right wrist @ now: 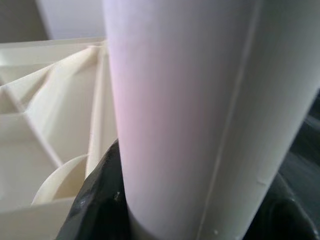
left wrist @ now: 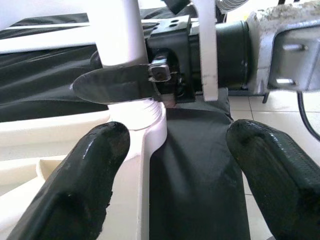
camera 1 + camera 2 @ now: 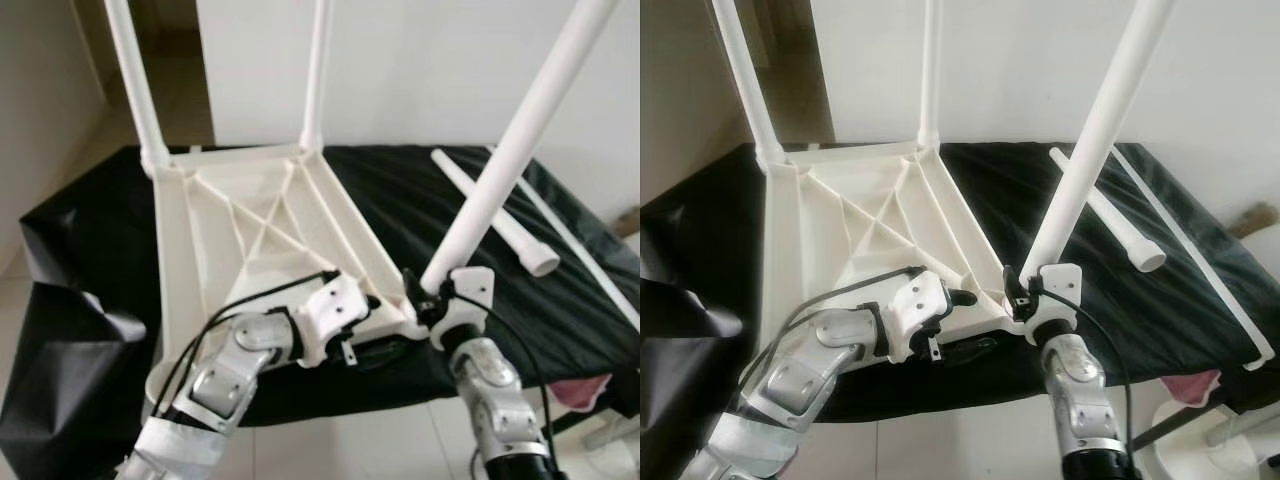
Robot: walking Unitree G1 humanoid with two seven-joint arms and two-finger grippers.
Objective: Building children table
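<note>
The white table top (image 3: 250, 230) lies upside down on a black cloth (image 3: 420, 190). Two white legs (image 3: 135, 80) (image 3: 316, 70) stand upright in its far corners. My right gripper (image 3: 432, 300) is shut on the base of a third leg (image 3: 510, 150), which leans to the right over the near right corner socket (image 2: 142, 115). In the right wrist view that leg (image 1: 185, 110) sits between the black fingers (image 1: 97, 200). My left gripper (image 3: 390, 335) is open beside that corner, with its fingers (image 2: 95, 165) straddling the table top's edge.
A loose white leg (image 3: 495, 215) and a long thin white strip (image 3: 580, 250) lie on the cloth to the right. A white wall stands close behind. Something pink (image 3: 580, 390) hangs below the table's right edge, over a tiled floor.
</note>
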